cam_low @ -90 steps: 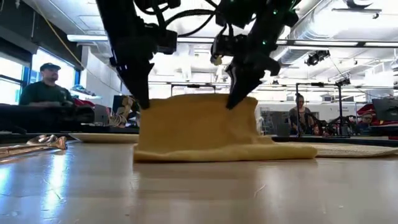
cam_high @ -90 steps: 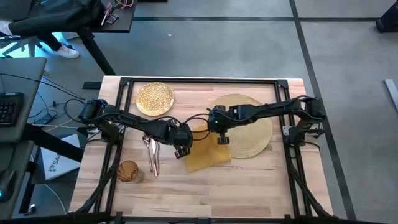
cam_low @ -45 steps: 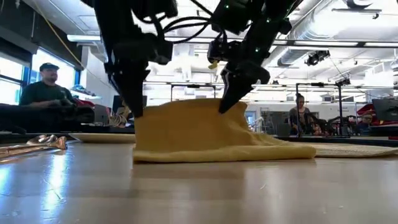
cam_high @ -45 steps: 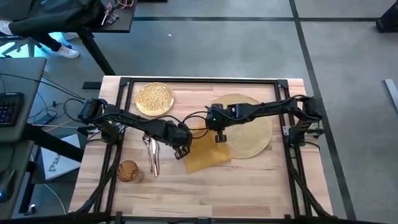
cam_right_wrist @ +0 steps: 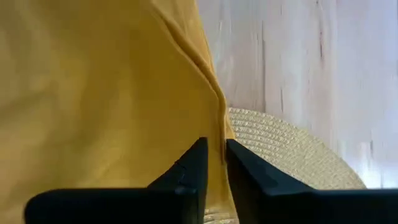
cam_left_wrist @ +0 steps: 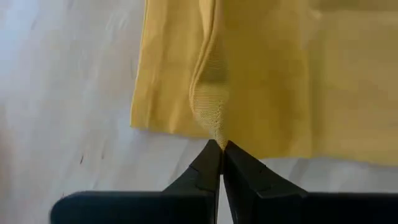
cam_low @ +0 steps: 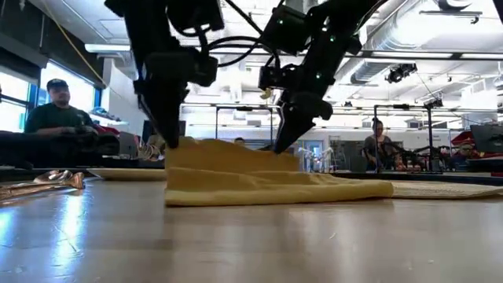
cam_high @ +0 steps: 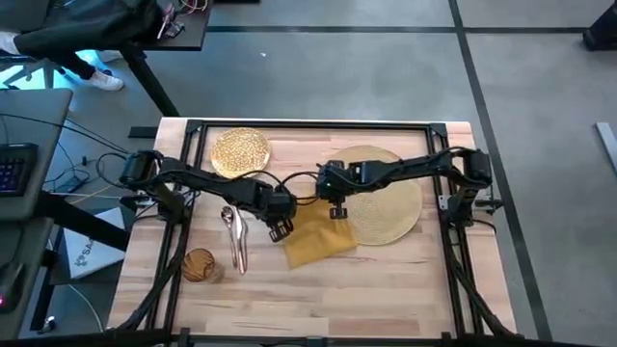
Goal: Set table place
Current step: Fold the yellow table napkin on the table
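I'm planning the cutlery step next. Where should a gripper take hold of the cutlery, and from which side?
Grip the cutlery across its slim handles near the middle, coming straight down from above. It lies flat on the table, lengthwise front to back, between the tumbler and the napkin, so the fingers should close across its narrow width.

Two dark jointed arms, black cables, wedge-shaped black fingers point(cam_left_wrist: 249, 180)

Scanning for anything to read from up here: one white sign point(cam_high: 85, 253) on the floor beside my surface point(cam_high: 386, 289) carries dark lettering, but I can't make the letters out. On the tableware and across the room behind, I find no legible text.
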`<state>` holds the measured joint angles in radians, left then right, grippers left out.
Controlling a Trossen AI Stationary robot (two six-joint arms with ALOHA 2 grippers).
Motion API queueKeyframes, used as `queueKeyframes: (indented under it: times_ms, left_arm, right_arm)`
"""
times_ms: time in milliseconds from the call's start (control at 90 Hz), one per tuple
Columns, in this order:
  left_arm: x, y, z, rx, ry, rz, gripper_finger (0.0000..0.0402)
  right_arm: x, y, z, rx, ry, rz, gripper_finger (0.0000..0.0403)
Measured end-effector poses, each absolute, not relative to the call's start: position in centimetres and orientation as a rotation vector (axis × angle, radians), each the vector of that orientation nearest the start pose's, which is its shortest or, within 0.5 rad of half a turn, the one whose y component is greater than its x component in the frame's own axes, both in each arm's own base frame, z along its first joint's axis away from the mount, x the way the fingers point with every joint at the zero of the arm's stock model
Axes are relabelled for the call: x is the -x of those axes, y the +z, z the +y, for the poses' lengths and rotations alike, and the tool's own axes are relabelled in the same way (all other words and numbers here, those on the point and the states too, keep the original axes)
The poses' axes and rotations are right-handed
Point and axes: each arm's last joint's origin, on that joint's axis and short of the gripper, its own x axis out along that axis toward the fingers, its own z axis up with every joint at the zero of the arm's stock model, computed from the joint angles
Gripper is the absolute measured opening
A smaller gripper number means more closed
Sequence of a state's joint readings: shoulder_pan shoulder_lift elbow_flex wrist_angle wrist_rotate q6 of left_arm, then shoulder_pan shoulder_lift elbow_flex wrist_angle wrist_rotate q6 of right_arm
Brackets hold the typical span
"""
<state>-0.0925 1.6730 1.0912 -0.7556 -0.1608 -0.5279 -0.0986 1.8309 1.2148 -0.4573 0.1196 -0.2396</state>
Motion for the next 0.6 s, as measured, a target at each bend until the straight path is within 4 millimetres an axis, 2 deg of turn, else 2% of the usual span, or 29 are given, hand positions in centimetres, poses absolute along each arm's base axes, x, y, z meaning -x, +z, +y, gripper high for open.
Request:
queueKeyframes:
  times_ms: [167,378,478,600]
  left_arm:
    - [-30.4,17.6,-1.4,0.222,0.490,1.283,0.0000]
    - [-30.3,17.5,-0.1,0.143,0.609,1.248,0.0003]
    - [-30.3,17.5,0.4,0.146,0.576,1.270,0.0024]
    - [-29.5,17.6,1.2,0.108,0.607,1.331,0.0071]
  right_arm:
    - [-36.6,18.2,-4.1,0.206,-0.141,1.094,0.0079]
    - [-36.3,19.1,-4.2,0.143,-0.241,1.139,0.0104]
    - [-36.3,19.7,-4.0,0.085,-0.198,1.169,0.0112]
    - [-36.2,20.2,-3.6,-0.008,-0.080,1.167,0.0119]
